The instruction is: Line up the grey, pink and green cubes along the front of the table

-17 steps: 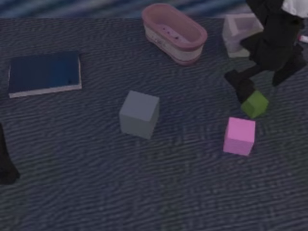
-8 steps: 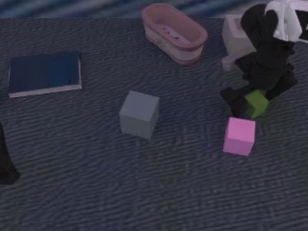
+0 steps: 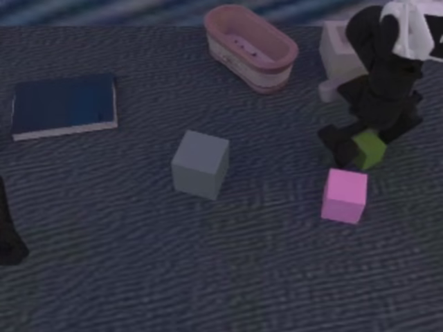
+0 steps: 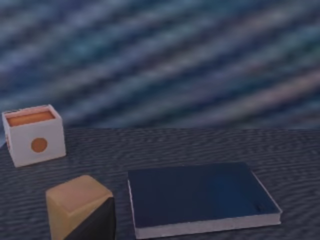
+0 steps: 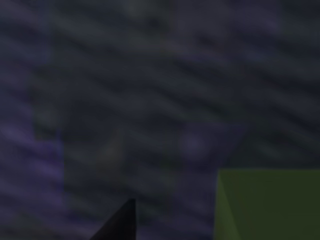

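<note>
The grey cube (image 3: 201,164), the largest, sits near the table's (image 3: 228,277) middle. To its right the pink cube (image 3: 344,196) rests closer to the front. Just behind it is the small green cube (image 3: 370,149). My right gripper (image 3: 368,138) is down over the green cube, open, with one dark finger (image 3: 339,146) on the cube's left side. In the right wrist view a fingertip (image 5: 120,222) stands apart from the green cube (image 5: 270,205); the other finger is hidden. My left arm (image 3: 8,238) is parked at the table's left edge.
A pink oval tub (image 3: 250,47) and a pale square box (image 3: 339,48) stand at the back, the box partly behind my right arm. A blue book (image 3: 64,105) lies back left. The left wrist view shows the book (image 4: 200,197), a white box (image 4: 34,135) and a tan block (image 4: 80,207).
My right gripper came down and forward from behind the green cube until it straddled it; over the last half second it barely moved. The cubes stayed where they were.
</note>
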Controlling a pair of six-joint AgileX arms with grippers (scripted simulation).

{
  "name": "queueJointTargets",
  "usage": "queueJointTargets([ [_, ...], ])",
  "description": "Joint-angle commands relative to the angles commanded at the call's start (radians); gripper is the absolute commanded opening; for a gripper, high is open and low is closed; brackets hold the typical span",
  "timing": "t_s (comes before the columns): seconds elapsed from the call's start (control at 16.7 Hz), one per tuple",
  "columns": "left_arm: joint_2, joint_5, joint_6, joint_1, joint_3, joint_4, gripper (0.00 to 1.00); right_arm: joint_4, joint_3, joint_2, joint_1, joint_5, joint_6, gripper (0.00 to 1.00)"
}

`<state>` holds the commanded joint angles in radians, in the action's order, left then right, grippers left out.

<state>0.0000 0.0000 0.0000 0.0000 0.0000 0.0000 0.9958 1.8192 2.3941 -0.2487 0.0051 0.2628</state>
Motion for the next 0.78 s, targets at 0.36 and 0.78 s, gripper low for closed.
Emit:
queueJointTargets([
  [0.36, 0.000, 0.000, 0.000, 0.000, 0.000, 0.000, 1.00, 0.000, 0.000, 0.000, 0.000, 0.000, 0.000, 0.02],
  [0.78, 0.000, 0.000, 0.000, 0.000, 0.000, 0.000, 1.00, 0.000, 0.000, 0.000, 0.000, 0.000, 0.000, 0.00],
])
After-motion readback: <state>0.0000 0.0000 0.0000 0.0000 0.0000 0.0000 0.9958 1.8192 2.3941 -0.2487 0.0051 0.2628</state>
